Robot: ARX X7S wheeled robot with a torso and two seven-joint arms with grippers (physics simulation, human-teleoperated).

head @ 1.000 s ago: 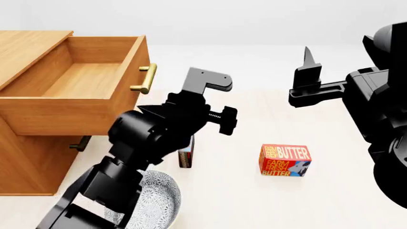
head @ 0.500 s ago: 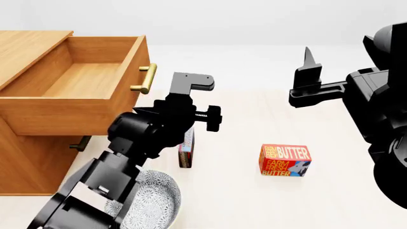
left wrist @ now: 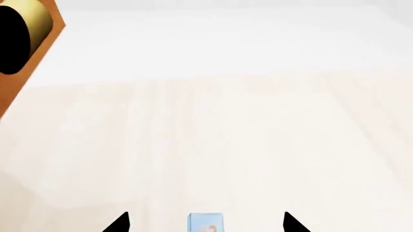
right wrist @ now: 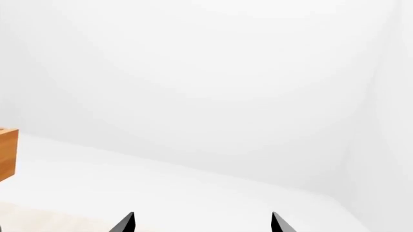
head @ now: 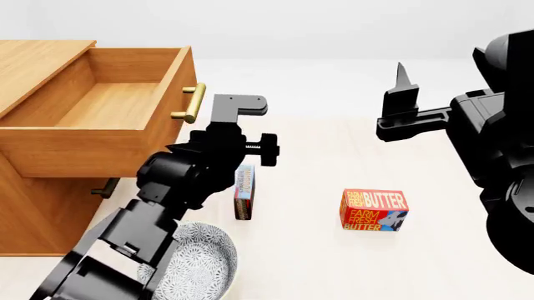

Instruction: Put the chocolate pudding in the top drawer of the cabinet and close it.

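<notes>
chocolate pudding [left wrist: 206,223] between spread left hand [left wrist: 205,223] fingertips, untouched

Head cam looks forward-down over both arms at the cabinet [head: 50,156]. Left wrist cam sits low, close beside the cabinet [left wrist: 13,72]. Right wrist cam faces outward; the cabinet [right wrist: 7,153] is far. All three share it.

A pale, cream-coloured wood-grain floor [head: 334,262] stretches away to a plain white wall [head: 317,28] behind it, under soft, even light with no harsh shadows.
</notes>
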